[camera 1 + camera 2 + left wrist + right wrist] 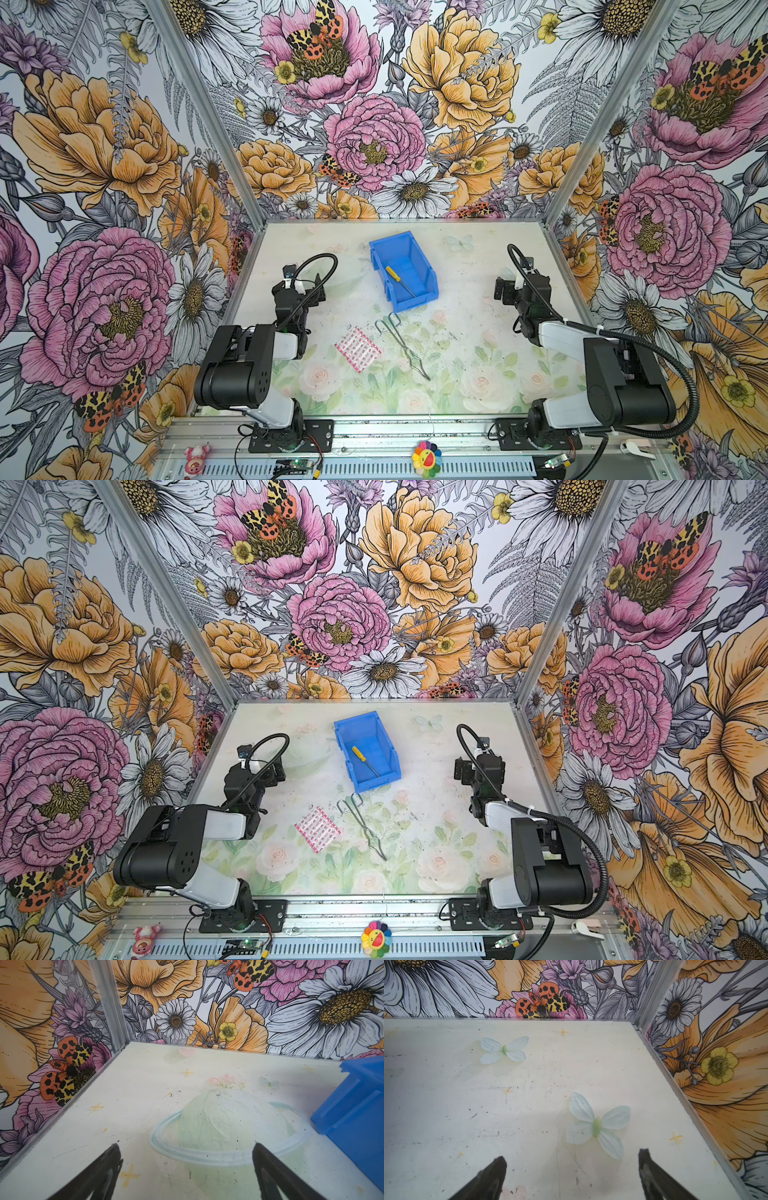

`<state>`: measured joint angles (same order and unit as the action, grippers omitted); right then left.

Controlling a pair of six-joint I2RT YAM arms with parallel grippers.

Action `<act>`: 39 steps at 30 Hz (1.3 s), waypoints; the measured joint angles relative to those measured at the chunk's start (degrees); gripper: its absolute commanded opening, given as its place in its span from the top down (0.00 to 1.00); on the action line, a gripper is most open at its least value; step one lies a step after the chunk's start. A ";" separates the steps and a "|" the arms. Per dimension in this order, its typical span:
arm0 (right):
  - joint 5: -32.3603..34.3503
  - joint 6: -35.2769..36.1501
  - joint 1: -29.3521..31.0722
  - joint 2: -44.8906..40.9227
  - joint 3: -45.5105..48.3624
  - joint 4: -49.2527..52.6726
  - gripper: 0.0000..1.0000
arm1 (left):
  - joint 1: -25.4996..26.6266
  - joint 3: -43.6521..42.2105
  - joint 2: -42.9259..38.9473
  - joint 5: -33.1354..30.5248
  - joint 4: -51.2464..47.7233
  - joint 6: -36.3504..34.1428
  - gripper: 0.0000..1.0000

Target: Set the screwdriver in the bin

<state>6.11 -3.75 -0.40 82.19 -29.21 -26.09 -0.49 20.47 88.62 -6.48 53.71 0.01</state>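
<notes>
In the foreground, a pink-patterned packet (358, 349) and wire tongs (402, 347) lie on the table (478, 291) between the two arms. The left gripper (187, 1167) and right gripper (572, 1169) both hover spread wide and empty over bare tabletop. Beyond them, the yellow-handled screwdriver (400, 281) lies flat inside the blue bin (380, 272), its shaft pointing toward the low front lip.

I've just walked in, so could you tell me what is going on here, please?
Nothing is being handled right now. The small yellow-handled screwdriver lies inside the bright blue plastic bin, so the job looks done. The left gripper and right gripper are at the sides, open and empty. Metal wire tongs and a pink patterned packet lie on the table nearer the robot.
</notes>
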 measured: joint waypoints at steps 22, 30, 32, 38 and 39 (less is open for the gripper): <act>-2.58 0.17 -0.44 5.73 6.16 -16.81 0.00 | 0.48 0.28 0.00 -1.03 -0.98 -0.02 0.01; -1.75 0.17 -0.42 5.73 6.19 -19.67 0.01 | 2.25 0.28 0.00 -2.99 -0.72 -0.66 0.01; -1.64 0.17 -0.42 5.73 6.19 -19.71 0.01 | 2.58 0.22 0.00 -3.15 -0.39 -1.07 0.01; -1.64 0.17 -0.42 5.73 6.19 -20.00 0.01 | 2.80 0.22 0.00 -3.15 0.35 -1.73 0.01; -1.64 0.17 -0.42 5.73 6.19 -20.06 0.00 | 2.80 0.22 0.00 -3.15 0.39 -1.73 0.01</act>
<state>4.47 -3.57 -0.82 87.92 -23.03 -46.15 2.31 20.69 88.62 -9.63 54.11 -1.72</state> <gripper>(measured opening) 0.995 0.986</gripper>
